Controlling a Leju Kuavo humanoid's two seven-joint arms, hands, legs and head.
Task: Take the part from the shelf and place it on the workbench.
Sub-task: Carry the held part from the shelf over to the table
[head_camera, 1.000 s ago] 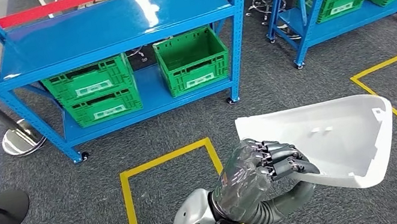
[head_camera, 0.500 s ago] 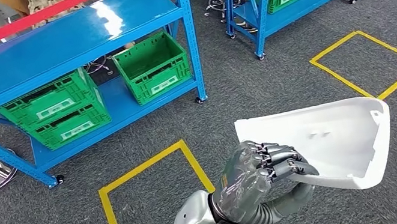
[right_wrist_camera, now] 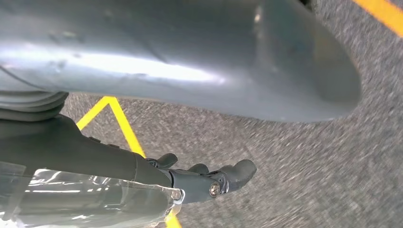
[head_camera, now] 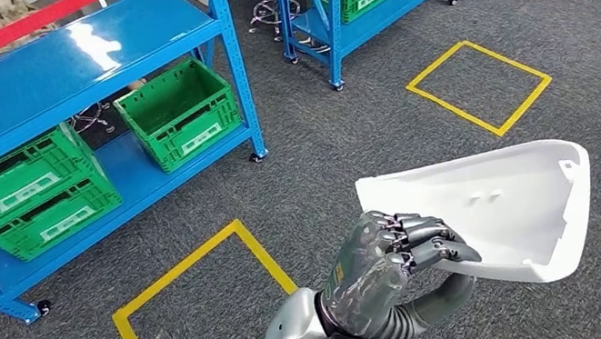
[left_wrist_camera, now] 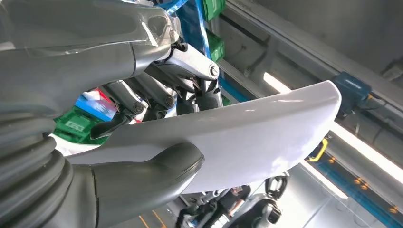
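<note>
item: white moulded part (head_camera: 506, 209), a broad shallow shell, off the shelf and carried in the air in front of the robot, above grey carpet (head_camera: 349, 152). holder: left hand (head_camera: 390, 260), fingers (head_camera: 424, 241) curled over the near edge of the part and the thick thumb (left_wrist_camera: 142, 183) pressed against its other face, so the edge is pinched between them; the left wrist view confirms thumb and fingers on opposite faces. bearing: the part runs out from the left hand toward the robot's right, long axis roughly crosswise to the body, the far, wider end well clear of the hand and unsupported. second hand: right hand (right_wrist_camera: 209, 183) hangs low over the carpet near a yellow floor line (right_wrist_camera: 121, 126), fingers loosely curled in with nothing in them, well apart from the part. surroundings: blue shelf unit (head_camera: 61, 80) with green crates (head_camera: 177, 112) lies beyond the left hand on its outer side; a yellow floor square (head_camera: 478, 87) lies ahead beyond the part's far end. judgement: the carrying step is under way, with placing not yet done; no workbench is to be seen, so which way it lies cannot be told. the setting-down will likely turn on the free end, which overhangs the grip.
</note>
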